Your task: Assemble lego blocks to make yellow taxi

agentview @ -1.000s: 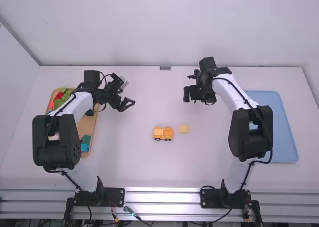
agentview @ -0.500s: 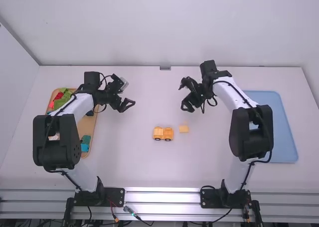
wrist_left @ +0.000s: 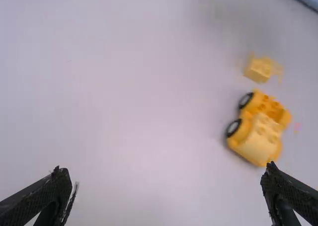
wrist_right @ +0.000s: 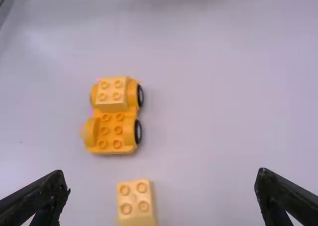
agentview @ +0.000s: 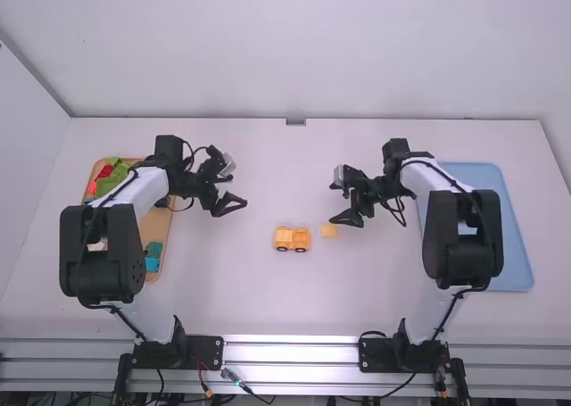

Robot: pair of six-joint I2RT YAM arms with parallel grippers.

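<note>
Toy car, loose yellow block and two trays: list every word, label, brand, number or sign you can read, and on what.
Toy car: none readable.
Loose yellow block: none readable; any marks on its studs are too small.
Brown tray: none readable.
Blue tray: none readable.

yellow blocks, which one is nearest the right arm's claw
The loose block, lying directly on the white table. The other yellow block sits on the wheeled base, farther from the right claw.
</note>
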